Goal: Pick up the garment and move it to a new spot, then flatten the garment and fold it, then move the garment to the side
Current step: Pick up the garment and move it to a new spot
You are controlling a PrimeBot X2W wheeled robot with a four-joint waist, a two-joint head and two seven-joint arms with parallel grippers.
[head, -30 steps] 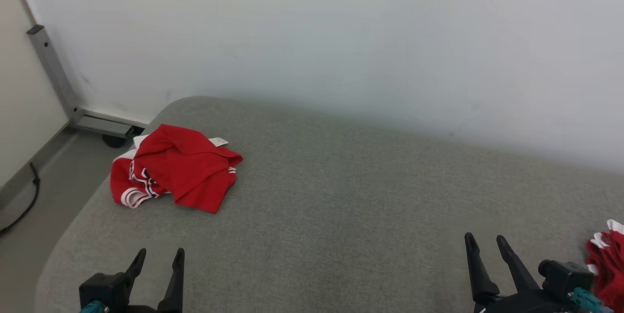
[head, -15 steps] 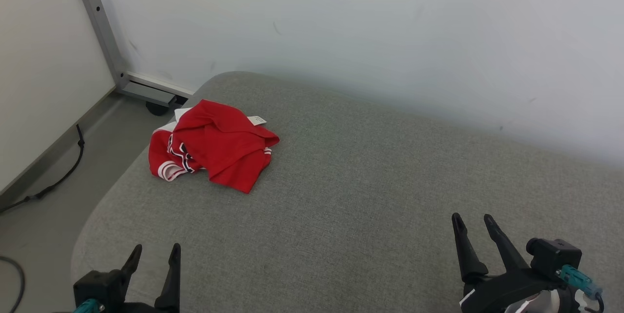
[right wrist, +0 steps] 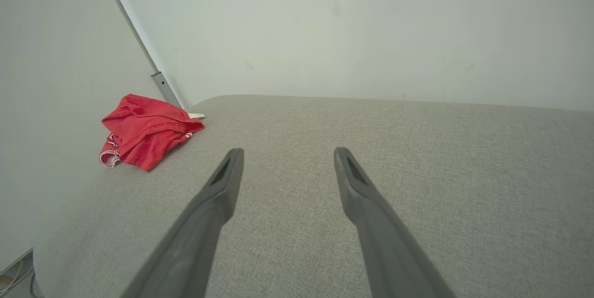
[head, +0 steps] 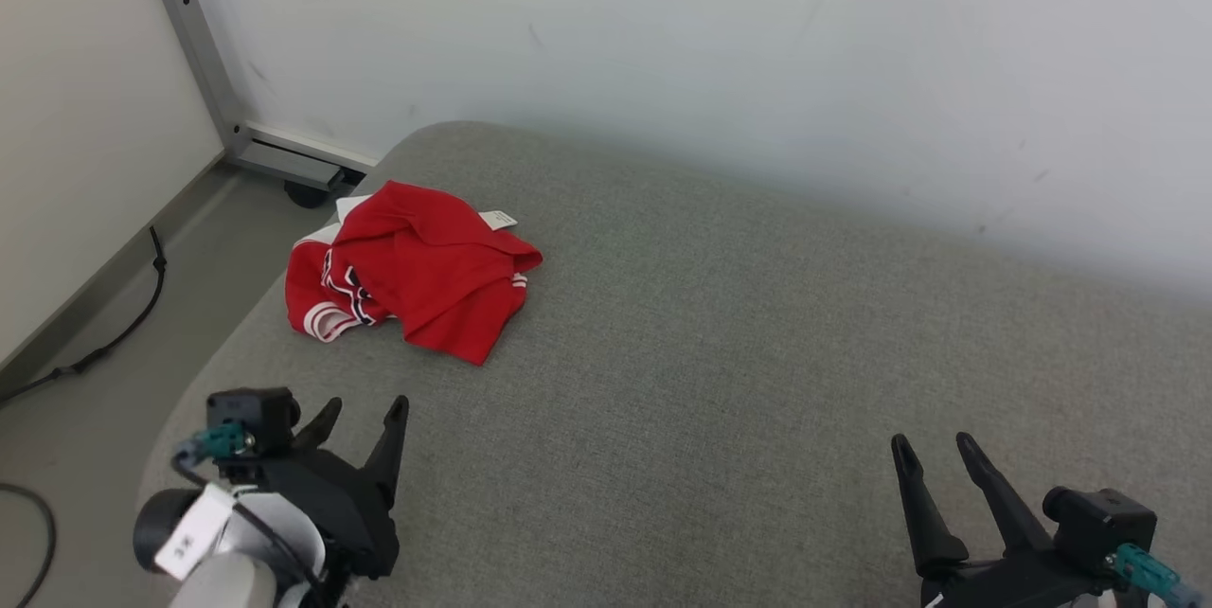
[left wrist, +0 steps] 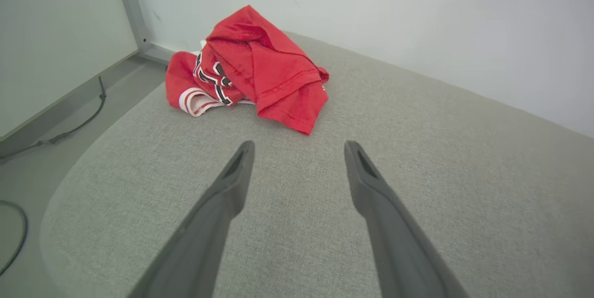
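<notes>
- The wall (head: 663,40) runs along the cushion's far edge, so any new spot for the garment has to be on the cushion's open middle or near side.
- The cushion (head: 710,352), grey and rounded at its corner, is bare over most of its top. That leaves plenty of room for flattening and folding later.
- The metal post (head: 194,40) stands on the floor beyond the cushion's far left corner, clear of the work.
- The garment (head: 417,267) lies crumpled on the cushion near that far left corner, untouched, so the pick-up is not yet begun. The left wrist view looks at it from low down, showing how high the heap stands and making the striped cuff and dark lettering plain. In the right wrist view it is small and off to the side.
- The left gripper (head: 365,414) hovers over the cushion's near left part. Its fingers are spread wide and aimed at the garment, and it is probably the arm meant to reach.
- The right gripper (head: 933,447) waits over the cushion's near right part with its fingers apart and holding nothing.
- The label (head: 499,220), white, pokes out of the garment on the side toward the cushion's far edge.
</notes>
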